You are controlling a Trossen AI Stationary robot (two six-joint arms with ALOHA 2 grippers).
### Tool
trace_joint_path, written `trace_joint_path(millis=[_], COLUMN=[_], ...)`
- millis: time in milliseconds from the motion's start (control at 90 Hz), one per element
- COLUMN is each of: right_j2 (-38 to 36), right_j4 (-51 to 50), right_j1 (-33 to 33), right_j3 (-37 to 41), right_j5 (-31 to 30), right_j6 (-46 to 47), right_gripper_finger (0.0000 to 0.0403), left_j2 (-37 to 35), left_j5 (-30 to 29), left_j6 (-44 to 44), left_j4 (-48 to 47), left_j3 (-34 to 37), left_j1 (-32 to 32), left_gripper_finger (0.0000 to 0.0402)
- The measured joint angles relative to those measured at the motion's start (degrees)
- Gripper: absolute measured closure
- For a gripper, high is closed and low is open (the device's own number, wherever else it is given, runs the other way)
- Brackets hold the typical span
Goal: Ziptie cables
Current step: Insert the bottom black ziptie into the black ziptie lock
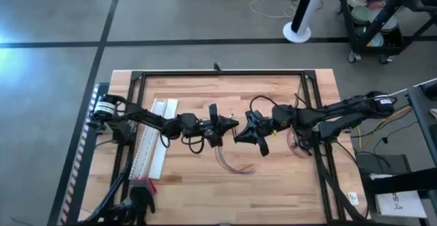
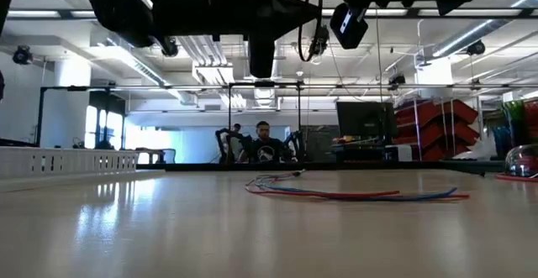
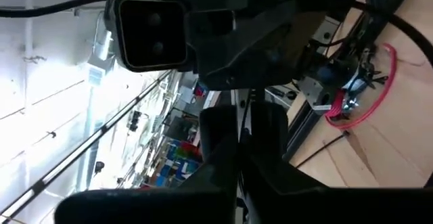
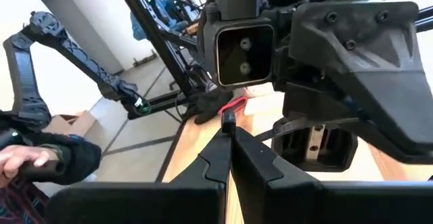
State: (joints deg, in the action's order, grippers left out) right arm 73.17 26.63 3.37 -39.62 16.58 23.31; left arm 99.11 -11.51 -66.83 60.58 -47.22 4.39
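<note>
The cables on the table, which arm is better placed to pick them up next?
Probably left. In the high view the left gripper hangs almost directly above the cables, which lie untouched on the table. The right gripper faces it, slightly farther to the side.

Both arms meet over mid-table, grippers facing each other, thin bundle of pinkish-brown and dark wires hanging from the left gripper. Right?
Not quite. The thin bundle of pinkish-brown and dark wires is not in the left gripper; it lies loose on the wooden table beneath the raised arms, as the low view shows. The rest holds: both arms meet over mid-table, the right gripper facing the left.
</note>
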Motion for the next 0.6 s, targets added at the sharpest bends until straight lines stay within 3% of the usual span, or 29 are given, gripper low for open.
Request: trace_joint_path(millis=[600], right_j2=[0.0], right_j4=[-0.2], right_j1=[0.1], right_j3=[0.0], right_j5=[-1.6], right_j6=[-1.5], right_gripper_finger=[0.0403], left_j2=[-0.1], left_j5=[-0.1], left_j6=[0.1], left_j4=[0.0], left_j3=[0.0], left_j1=[-0.1], left_gripper_finger=[0.0402])
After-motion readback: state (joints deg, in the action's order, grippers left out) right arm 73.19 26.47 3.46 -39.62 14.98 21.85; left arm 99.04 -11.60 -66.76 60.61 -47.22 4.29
